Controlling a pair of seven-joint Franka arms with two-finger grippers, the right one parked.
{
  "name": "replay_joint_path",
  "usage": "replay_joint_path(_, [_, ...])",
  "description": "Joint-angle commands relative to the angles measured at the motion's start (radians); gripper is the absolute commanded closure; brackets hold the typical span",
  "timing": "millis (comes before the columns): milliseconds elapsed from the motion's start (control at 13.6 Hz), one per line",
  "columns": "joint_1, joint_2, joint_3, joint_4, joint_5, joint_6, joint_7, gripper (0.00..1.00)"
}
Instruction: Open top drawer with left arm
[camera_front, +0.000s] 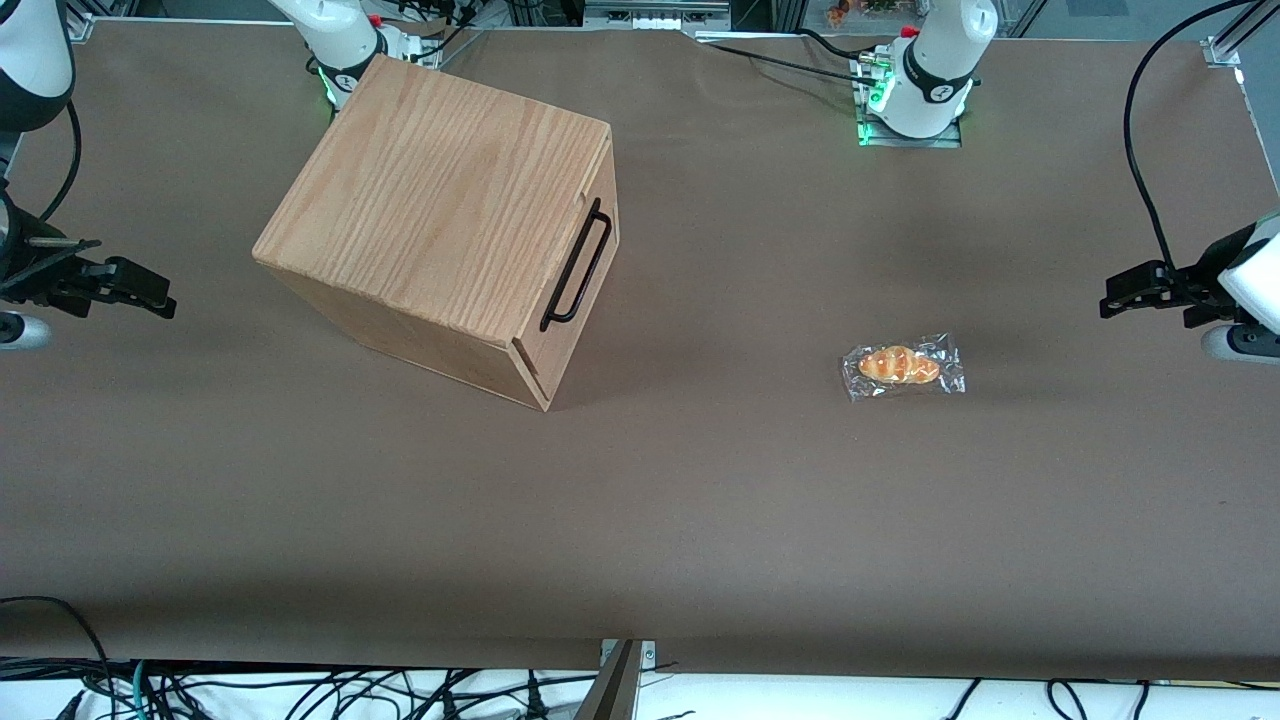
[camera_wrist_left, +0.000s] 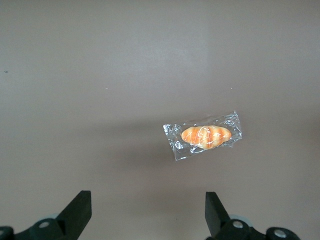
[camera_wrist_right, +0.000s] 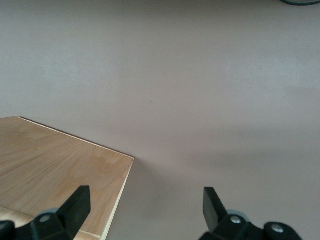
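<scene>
Your hand (camera_front: 1110, 300) hangs spread wide at the working arm's end, well apart from the closed top drawer (camera_front: 580, 290).

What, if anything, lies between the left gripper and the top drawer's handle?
Only a wrapped bread roll, flat on the table about midway between them, low enough to pass over. The left gripper hangs open at the working arm's end; the top drawer is shut, its handle unobstructed.
</scene>
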Motion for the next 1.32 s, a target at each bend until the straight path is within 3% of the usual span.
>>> replay_joint_path(0, [0.009,-0.007,-0.007,0.001,0.008,-0.014,0.017,0.00])
replay_joint_path(1247, [0.019,0.002,0.001,0.016,0.008,-0.012,0.023,0.00])
